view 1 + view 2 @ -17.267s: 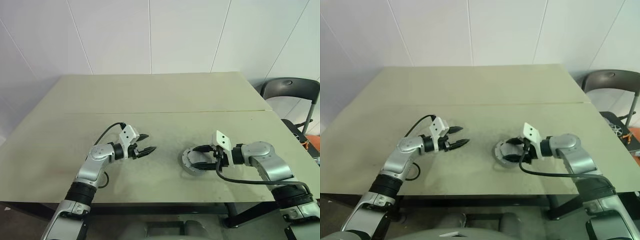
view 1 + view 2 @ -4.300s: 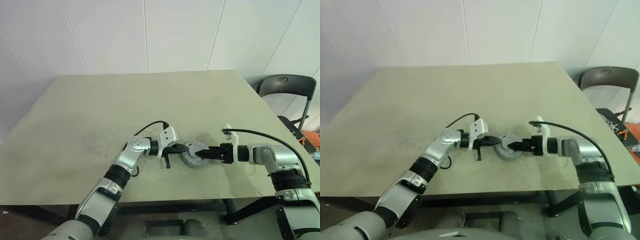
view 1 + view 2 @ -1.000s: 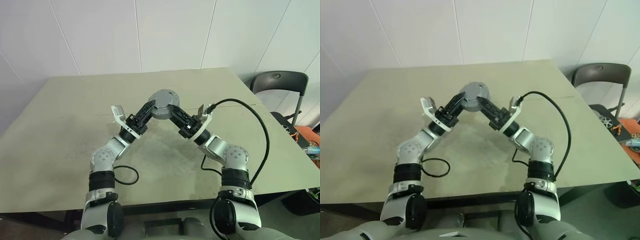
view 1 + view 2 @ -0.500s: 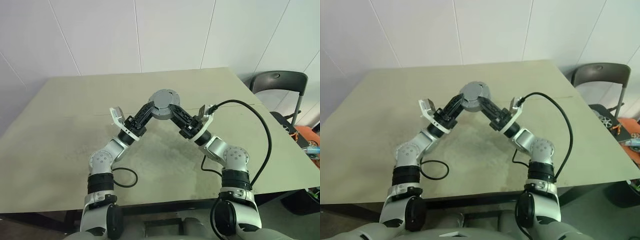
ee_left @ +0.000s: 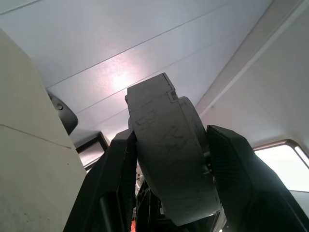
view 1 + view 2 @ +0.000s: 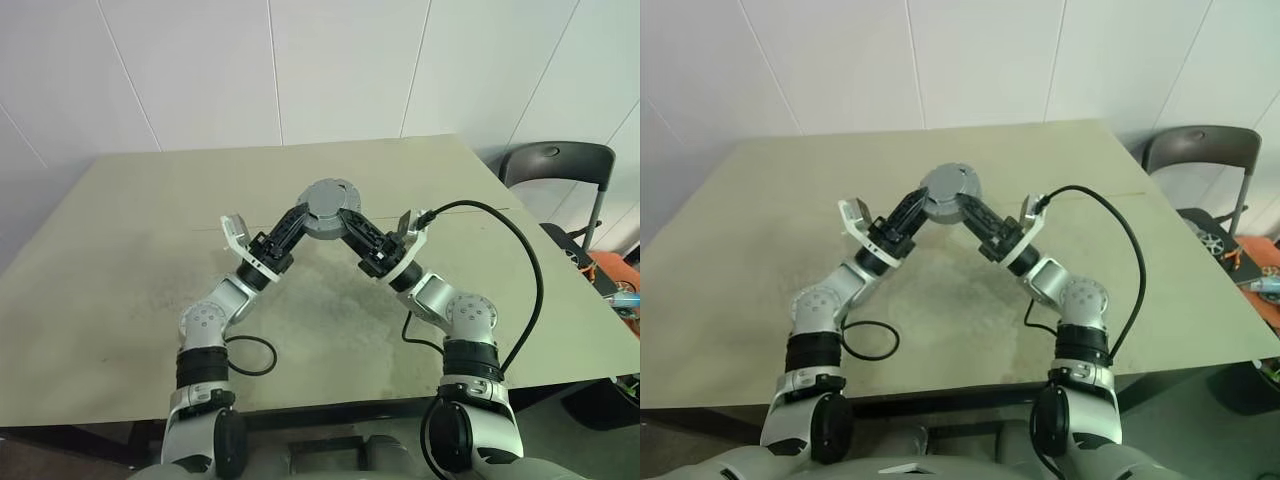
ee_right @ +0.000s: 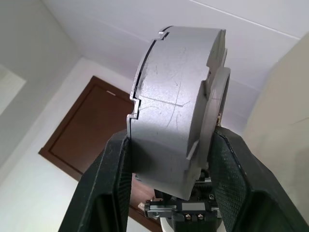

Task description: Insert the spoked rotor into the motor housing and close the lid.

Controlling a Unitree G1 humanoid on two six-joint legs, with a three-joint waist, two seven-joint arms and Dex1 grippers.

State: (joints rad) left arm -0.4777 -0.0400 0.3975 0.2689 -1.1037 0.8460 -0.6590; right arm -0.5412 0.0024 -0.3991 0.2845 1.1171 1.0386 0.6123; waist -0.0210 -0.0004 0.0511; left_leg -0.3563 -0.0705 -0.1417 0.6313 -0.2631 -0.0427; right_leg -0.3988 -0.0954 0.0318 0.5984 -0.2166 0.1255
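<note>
I hold the motor housing (image 6: 324,206) up in the air above the middle of the desk (image 6: 120,250), my left fingers (image 5: 116,179) clamped on one side and my right fingers (image 7: 108,179) on the other. To seat the lid well, I judge I should squeeze evenly, keeping both halves square, without twisting.

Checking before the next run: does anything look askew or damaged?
Nothing stands out. The motor housing is held up above the table, gripped between the left gripper and right gripper, closed, with no visible damage.
</note>
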